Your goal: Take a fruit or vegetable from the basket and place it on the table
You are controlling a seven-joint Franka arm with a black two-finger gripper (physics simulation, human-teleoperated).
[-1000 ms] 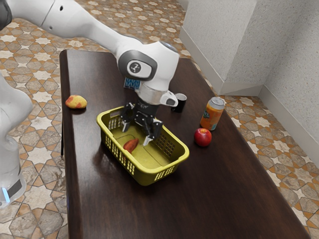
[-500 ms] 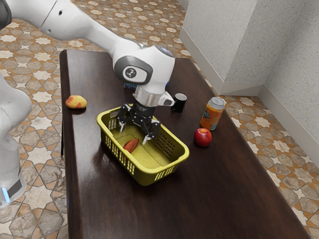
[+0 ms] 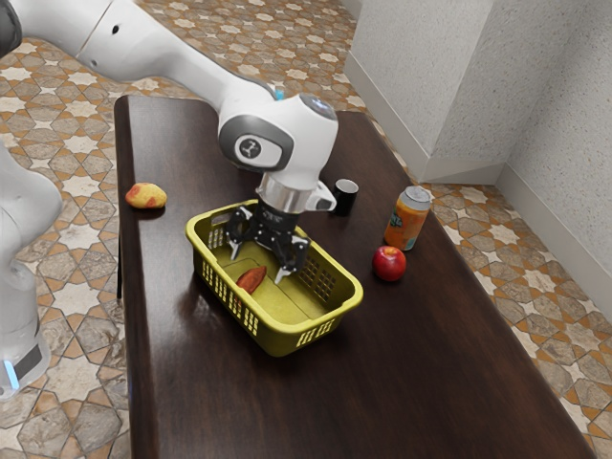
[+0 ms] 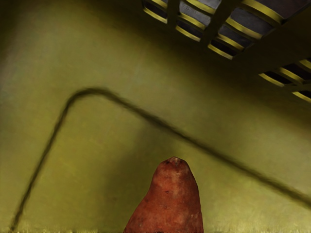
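The black gripper [image 3: 257,268] has gone down a little deeper into the yellow basket [image 3: 275,339] since the last picture, and its two fingers are wide apart with nothing pinched between them. The red-brown sweet potato [image 3: 251,279] has not moved: it lies on the basket's floor, near the long side at the exterior view's left. The red apple [image 3: 389,264] and the orange can [image 3: 408,220] are where they were, past the basket's other long side.
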